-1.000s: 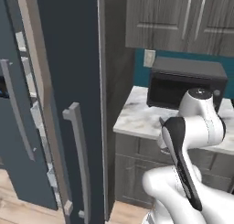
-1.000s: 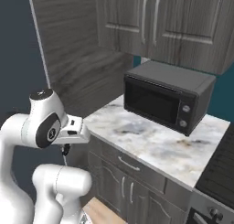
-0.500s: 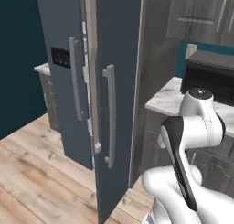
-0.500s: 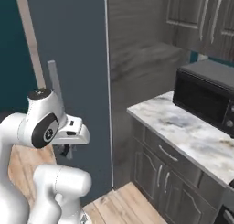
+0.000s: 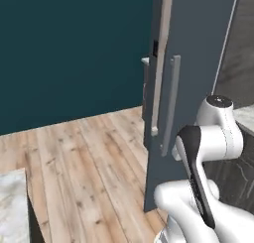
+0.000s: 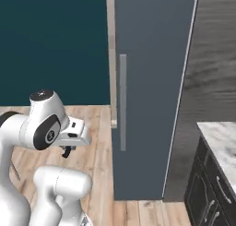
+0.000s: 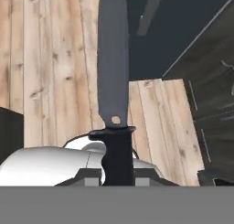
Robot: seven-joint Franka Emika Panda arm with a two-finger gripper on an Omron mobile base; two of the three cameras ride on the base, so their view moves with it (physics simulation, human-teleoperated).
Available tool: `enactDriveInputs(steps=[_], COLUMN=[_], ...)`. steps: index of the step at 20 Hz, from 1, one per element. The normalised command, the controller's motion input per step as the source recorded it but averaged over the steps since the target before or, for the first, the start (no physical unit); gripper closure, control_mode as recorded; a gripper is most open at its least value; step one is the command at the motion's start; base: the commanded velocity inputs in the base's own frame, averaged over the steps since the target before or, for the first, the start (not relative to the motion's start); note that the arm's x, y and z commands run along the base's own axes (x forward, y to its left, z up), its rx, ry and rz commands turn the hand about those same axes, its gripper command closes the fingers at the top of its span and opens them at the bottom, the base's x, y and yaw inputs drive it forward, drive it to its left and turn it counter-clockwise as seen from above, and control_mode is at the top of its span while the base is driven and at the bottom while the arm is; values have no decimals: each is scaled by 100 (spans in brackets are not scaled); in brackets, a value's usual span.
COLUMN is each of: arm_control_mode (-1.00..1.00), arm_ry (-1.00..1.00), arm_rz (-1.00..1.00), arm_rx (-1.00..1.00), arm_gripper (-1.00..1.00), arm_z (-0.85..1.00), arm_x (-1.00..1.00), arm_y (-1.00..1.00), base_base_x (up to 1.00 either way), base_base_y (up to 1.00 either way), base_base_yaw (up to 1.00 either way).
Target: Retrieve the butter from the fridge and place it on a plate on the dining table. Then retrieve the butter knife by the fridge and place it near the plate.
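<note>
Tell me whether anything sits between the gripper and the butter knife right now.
Nothing does. In the hand view the butter knife is already in the gripper: its black handle runs down between the fingertips and the blade points away over the wooden floor.

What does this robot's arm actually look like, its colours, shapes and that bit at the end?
The arm is built of fat, rounded glossy white segments with dark round joint caps and a long black strip along one link. At its end sits a boxy white hand with small dark fingers below. No loose cables or readable markings show.
</note>
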Motion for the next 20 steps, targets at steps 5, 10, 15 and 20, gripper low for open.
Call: enactDriveInputs(steps=[5,10,15,20], arm_control_mode=[100,100,100,100], arm_ry=[0,0,0,0], arm_rz=[0,0,0,0], arm_rx=[0,0,0,0], arm_gripper=[100,100,100,100], arm_z=[0,0,0,0], arm_x=[0,0,0,0], arm_y=[0,0,0,0], base_base_x=[-68,3,45,85], base_base_y=[2,53,70,39], base_base_yaw=[77,28,-5,-21])
